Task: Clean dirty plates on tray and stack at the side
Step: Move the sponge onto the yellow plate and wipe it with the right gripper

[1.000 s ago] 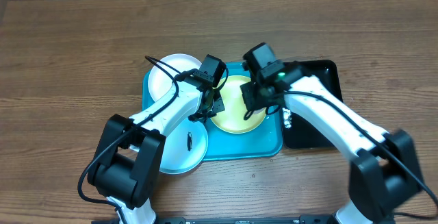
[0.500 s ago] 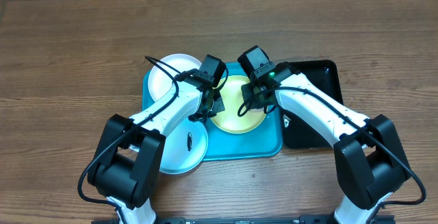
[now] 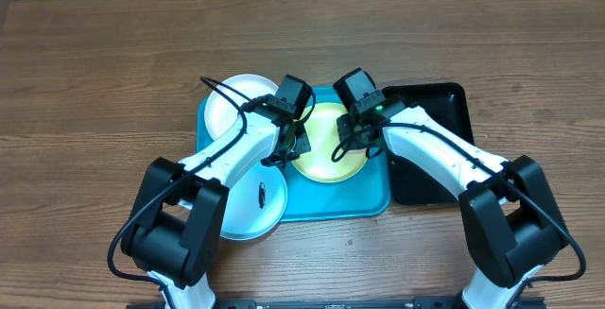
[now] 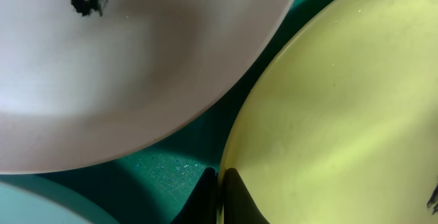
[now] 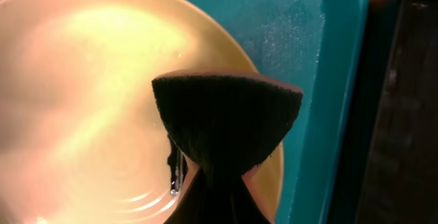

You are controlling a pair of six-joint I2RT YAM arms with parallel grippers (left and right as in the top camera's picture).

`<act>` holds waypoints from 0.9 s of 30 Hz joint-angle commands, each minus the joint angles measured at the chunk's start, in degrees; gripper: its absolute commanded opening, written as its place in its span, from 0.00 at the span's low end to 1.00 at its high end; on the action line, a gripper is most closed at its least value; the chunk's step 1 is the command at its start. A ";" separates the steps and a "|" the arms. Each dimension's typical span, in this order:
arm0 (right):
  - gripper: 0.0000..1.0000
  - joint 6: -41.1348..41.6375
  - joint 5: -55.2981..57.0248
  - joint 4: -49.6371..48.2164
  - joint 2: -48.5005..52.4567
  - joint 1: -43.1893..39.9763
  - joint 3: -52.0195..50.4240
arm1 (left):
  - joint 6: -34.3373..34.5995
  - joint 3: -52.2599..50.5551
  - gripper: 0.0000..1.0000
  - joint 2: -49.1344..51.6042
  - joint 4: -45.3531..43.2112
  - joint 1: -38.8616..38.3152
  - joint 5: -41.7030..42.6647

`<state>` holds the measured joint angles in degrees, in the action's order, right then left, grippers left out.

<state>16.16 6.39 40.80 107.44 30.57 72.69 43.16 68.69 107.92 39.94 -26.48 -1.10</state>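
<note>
- Our left claw (image 4: 219,193) is clamped on the rim of the yellow-green plate (image 3: 326,156), which lies in the turquoise tray (image 3: 354,200) at frame centre.
- Our right claw (image 5: 211,183) pinches a dark sponge (image 5: 226,125) over that plate's right side.
- We see a white plate (image 3: 234,96) at the tray's upper-left corner.

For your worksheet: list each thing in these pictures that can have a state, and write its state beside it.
yellow-green plate: flat in the tray, dark mark on it
smeared plate: dirty, no gripper on it
upper-left plate: dark mark on it, no gripper on it
sponge: squeezed, above the yellow-green plate
left gripper: shut on the yellow-green plate's rim
right gripper: shut on the sponge
tray: flat on the table
</note>
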 commanded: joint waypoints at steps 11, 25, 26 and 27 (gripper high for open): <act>0.04 2.75 -1.11 -0.90 2.91 -0.44 -0.37 | 0.76 -0.17 0.04 0.72 -0.09 0.59 -0.28; 0.04 5.38 -12.52 -1.36 7.26 -0.44 -0.35 | 0.59 -0.17 0.04 0.72 -0.15 0.57 -0.17; 0.03 5.60 -13.46 -1.53 7.26 -0.42 -0.35 | 0.61 -0.17 0.04 0.72 -0.20 0.57 -0.11; 0.04 6.27 -14.12 -1.60 7.26 -0.44 -0.35 | 0.61 -0.17 0.04 0.72 -0.22 0.57 0.11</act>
<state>21.06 -0.45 38.98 112.05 29.52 72.86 43.16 68.69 107.92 39.83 -26.46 -1.13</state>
